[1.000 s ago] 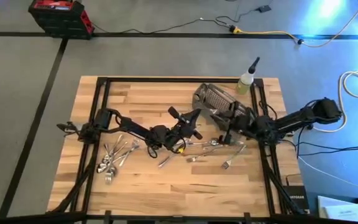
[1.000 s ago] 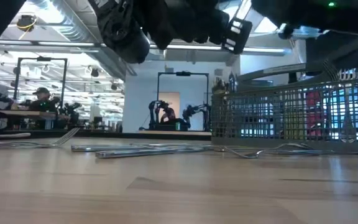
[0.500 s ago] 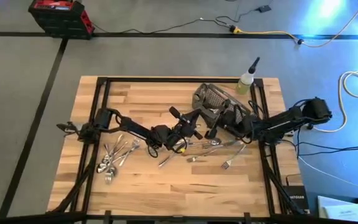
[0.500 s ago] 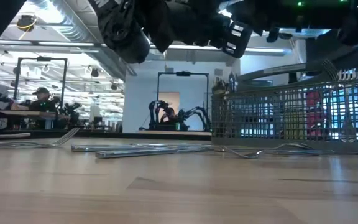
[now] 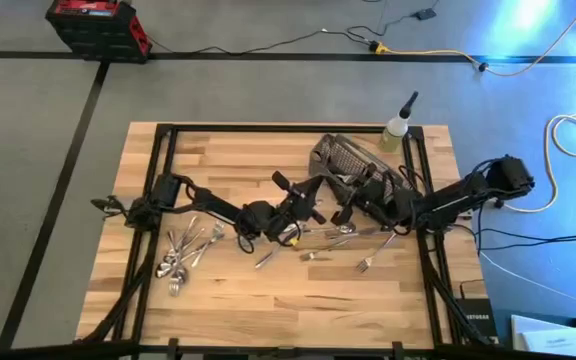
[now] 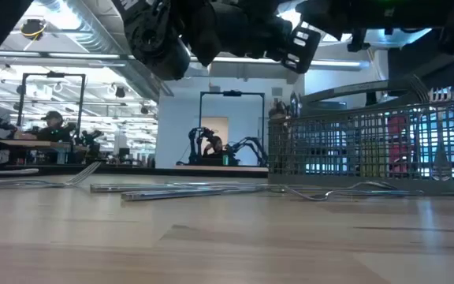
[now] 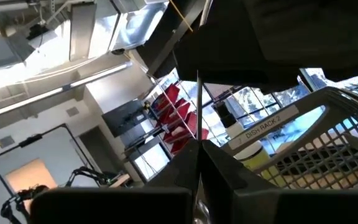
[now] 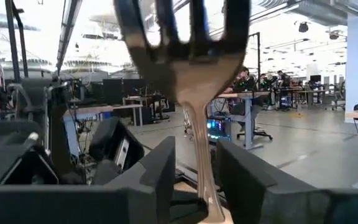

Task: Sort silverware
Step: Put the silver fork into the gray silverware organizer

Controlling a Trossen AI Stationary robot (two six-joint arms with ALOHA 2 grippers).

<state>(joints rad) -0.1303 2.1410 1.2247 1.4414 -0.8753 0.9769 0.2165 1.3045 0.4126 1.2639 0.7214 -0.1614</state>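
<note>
I am holding my right gripper [image 5: 348,212] near the middle of the pale wooden butcher-block table [image 5: 258,305], just in front of the gray rectangular wire-mesh basket [image 5: 353,160]. Its two dark fingers [image 8: 157,168] are open around the neck of a shiny silver metal fork [image 8: 191,68], whose tines are sticking up past the fingertips.

My left gripper [image 5: 303,200] is hanging just beside it, toward the table's centre. In the left wrist view its fingers are closed almost together on a thin, straight metal handle [image 7: 198,106] that is standing upright between them; which kind of utensil it is I cannot tell.

Loose silver forks and spoons [image 5: 343,238] are lying scattered on the wood below both grippers, and a tighter cluster of silverware [image 5: 186,250] is sitting well apart on the left side. A small clear squeeze bottle with a dark nozzle [image 5: 398,128] is standing at the far right edge.
</note>
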